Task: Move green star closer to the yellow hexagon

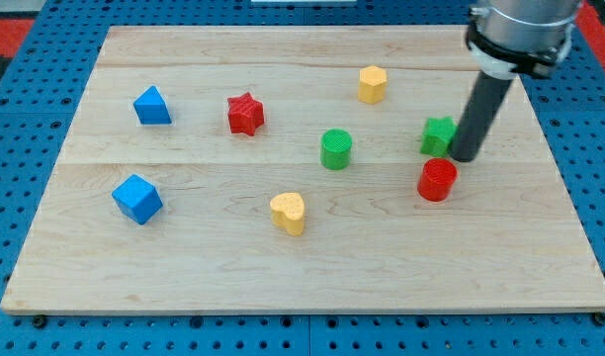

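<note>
Left to right on the board (105, 257): blue block (152, 106) upper left, possibly a wedge, and blue cube (137, 199) below it, both well clear of the job. Red star (245, 114) next, then yellow heart (289, 213) near the view's bottom. Green cylinder (335, 148) sits mid-board. Yellow hexagon (372, 84) is up and right of it, near the view's top.

Green star (438, 135) is on the view's right, well apart from the hexagon, which lies up and to the left of it. Red cylinder (437, 180) is just below the star, close but seemingly not touching.

My tip (464, 158) is at the star's right edge, slightly toward the view's bottom, touching or very nearly; can't tell for sure. It's a bare rod with nothing to open or close, so it holds nothing and can only push.

Key relation: star lies left of the tip, hexagon further up-left on roughly the same line. I judge the tip is on the correct side, so a push toward the view's upper left should carry the star in.

The path between star and hexagon holds no blocks. Green cylinder is left of that line, and only matters if the star drifts left. The red cylinder is behind the push, so unlikely to interfere. Risk: an off-centre contact could spin the star and let it slip off the tip.
</note>
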Available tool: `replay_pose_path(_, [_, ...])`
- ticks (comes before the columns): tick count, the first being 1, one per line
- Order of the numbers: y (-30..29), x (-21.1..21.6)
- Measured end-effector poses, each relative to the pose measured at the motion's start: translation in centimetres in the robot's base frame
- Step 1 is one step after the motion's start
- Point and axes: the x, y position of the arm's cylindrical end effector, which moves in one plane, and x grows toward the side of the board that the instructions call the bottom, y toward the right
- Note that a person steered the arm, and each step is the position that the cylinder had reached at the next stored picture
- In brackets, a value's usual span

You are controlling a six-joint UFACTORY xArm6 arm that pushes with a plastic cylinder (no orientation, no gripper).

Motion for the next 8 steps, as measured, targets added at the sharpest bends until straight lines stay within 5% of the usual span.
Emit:
replay_pose_path(2, [-1.5, -3.7])
replay_pose_path(8, [-6.6, -4.3])
